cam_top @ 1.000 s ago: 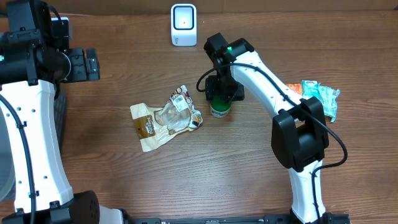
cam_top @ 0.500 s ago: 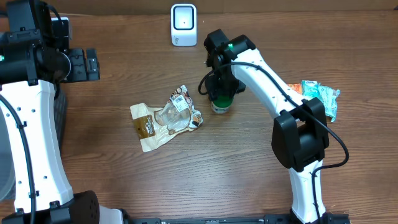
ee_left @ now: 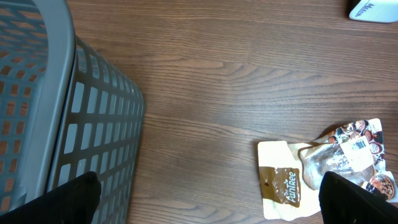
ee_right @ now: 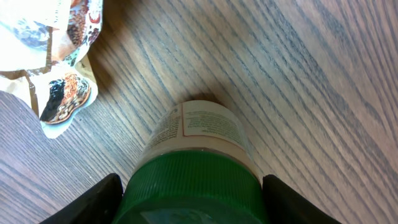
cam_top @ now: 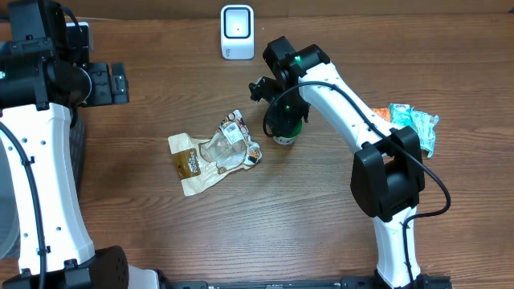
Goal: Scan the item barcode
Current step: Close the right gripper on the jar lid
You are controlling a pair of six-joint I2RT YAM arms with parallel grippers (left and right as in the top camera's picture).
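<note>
The item is a white bottle with a green screw lid [ee_right: 193, 186] and a printed label [ee_right: 208, 124]. It stands on the table right of centre [cam_top: 283, 135]. From above, my right gripper [ee_right: 193, 202] is opening around the lid, one black finger [ee_right: 93, 200] at each side. In the overhead view that gripper [cam_top: 281, 119] covers most of the bottle. The white barcode scanner [cam_top: 237, 32] stands at the far edge, some way behind it. At the far left my left gripper [ee_left: 211, 199] hangs open over bare wood, holding nothing.
A crumpled snack pouch [cam_top: 213, 152] lies just left of the bottle, also visible from the left wrist [ee_left: 323, 174]. Teal and orange packets [cam_top: 414, 124] lie at the right. A grey mesh basket [ee_left: 62, 124] stands by the left arm.
My right wrist has turned over the bottle and its jaws are opening around the lid. The bottle stays in about the same spot. The left arm has not moved.
</note>
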